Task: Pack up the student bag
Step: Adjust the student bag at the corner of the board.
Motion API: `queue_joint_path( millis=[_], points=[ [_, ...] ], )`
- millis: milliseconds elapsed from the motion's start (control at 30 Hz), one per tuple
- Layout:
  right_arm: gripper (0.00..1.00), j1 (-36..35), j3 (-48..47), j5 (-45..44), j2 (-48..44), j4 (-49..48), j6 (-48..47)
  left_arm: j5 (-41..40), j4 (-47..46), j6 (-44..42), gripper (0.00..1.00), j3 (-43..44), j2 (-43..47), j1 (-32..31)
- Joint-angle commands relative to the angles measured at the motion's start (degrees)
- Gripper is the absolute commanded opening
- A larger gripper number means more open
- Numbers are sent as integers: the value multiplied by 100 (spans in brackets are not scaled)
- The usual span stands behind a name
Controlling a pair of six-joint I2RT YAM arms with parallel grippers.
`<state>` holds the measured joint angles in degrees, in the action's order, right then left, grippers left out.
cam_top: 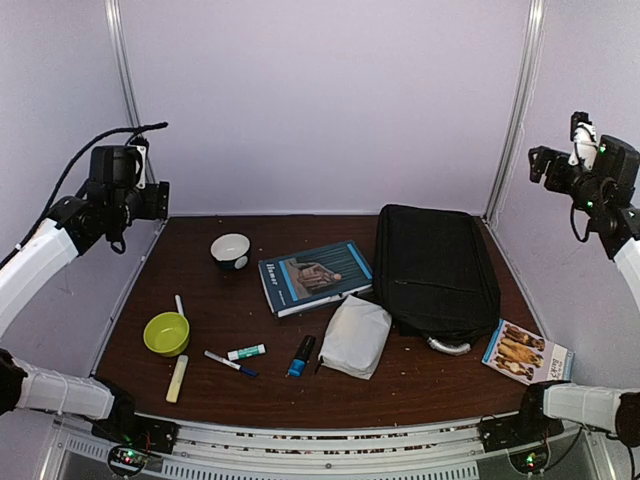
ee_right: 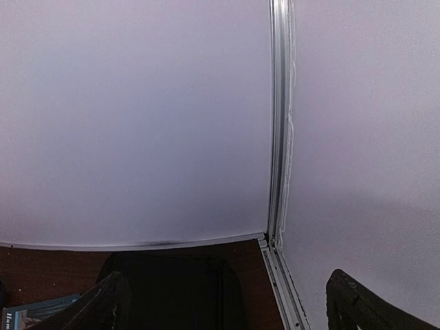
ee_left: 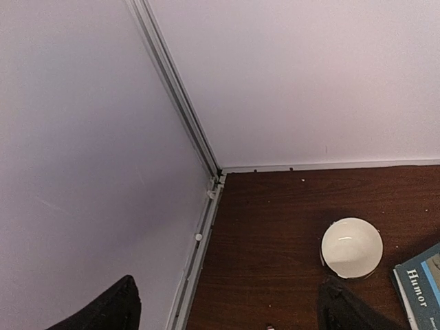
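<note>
Well above the table, left fingers (ee_left: 103,309) and right fingers (ee_right: 357,309) hang spread, empty. Packing looks unstarted; unzipping the bag likely comes first.

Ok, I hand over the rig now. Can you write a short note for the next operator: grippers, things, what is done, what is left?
Left gripper: open, empty, raised near the far left corner.
Right gripper: open, empty, raised near the far right corner.
Bag: flat on the table, far right, looks closed.
Loose items: book, pouch and pens left of it, booklet near right.
Done: nothing packed, as far as visible.
Left: open the bag, load the items, close it.
</note>
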<state>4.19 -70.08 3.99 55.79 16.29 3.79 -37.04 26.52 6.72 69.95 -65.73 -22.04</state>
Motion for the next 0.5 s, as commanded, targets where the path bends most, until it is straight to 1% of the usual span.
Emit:
queue_joint_path(
  millis=[0, 133, 200, 333, 467],
  points=[
    [100, -168, 396, 164, 84, 178, -412, 1276, -593, 138, 87, -279, -169, 311],
    [100, -312, 779, 664, 104, 633, -1053, 2301, -880, 145, 78, -507, -356, 339],
    [97, -380, 958, 948, 84, 919, -1403, 2732, -1041, 156, 75, -608, -436, 251],
    [85, -524, 1324, 1539, 54, 1543, -2243, 3541, -1250, 161, 70, -719, -603, -95],
    [68, -743, 1590, 2012, 95, 2336, -3239, 4154, -1372, 318, 67, -679, -846, -631]
  ],
)
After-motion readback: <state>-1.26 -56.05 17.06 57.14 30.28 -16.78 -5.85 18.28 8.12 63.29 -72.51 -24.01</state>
